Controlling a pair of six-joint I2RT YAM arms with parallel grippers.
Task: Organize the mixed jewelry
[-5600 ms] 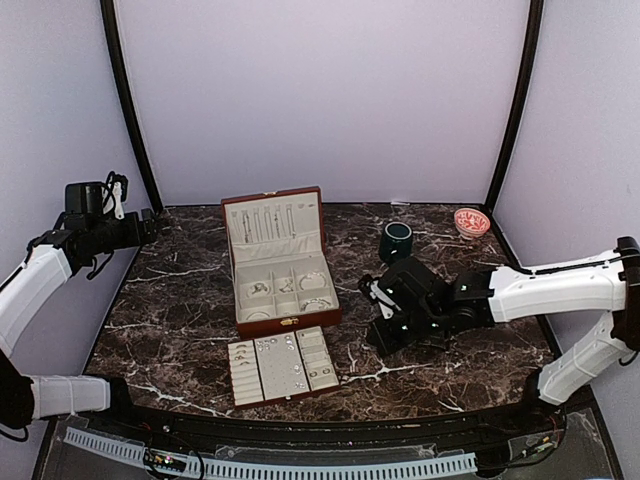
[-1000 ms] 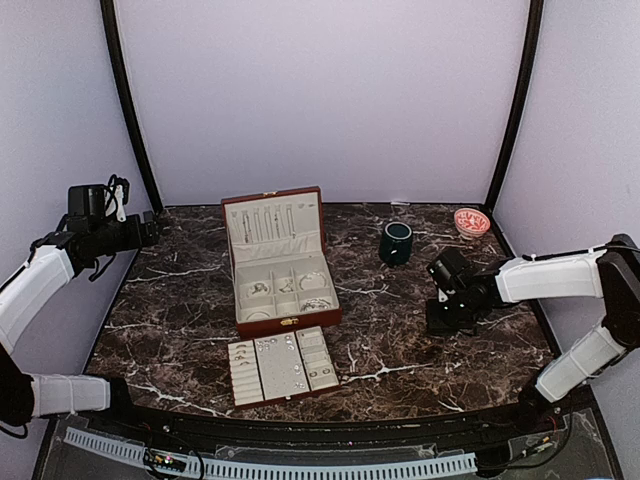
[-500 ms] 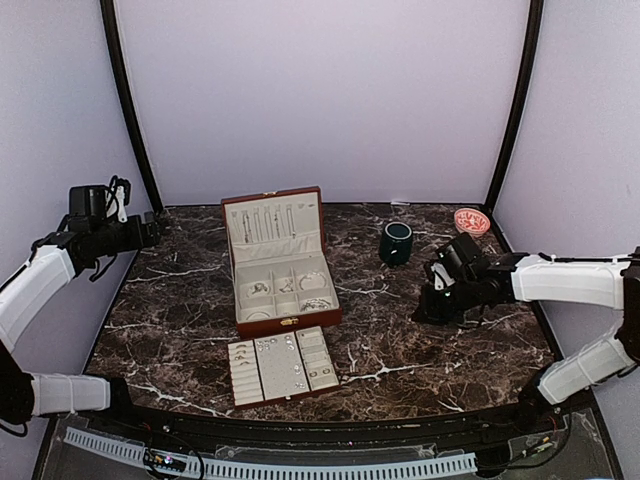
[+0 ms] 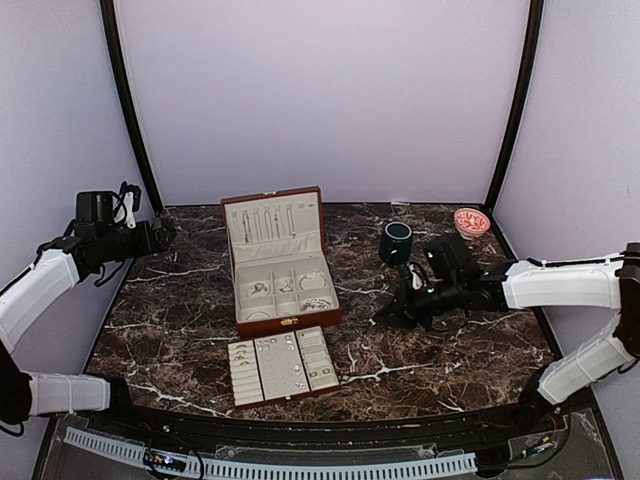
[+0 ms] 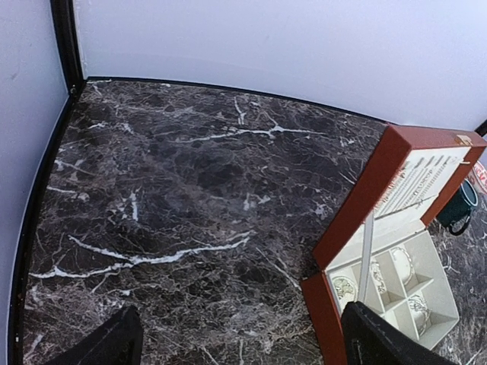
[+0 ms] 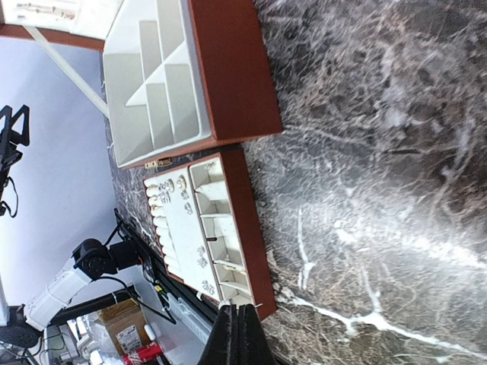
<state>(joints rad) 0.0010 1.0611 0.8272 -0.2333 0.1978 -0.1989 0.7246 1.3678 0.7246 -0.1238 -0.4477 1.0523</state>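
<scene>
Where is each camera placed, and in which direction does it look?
Top external: high behind the arms, looking down over the table; both arms show, left gripper and right gripper.
Left wrist: over the table's left side, looking down and toward the back, with the box and mug at the right edge; its spread fingers show below.
Right wrist: low, right of the box, facing left toward it and the tray; its closed fingers show.
Shared: all three see the box; top and right wrist share the tray.
</scene>
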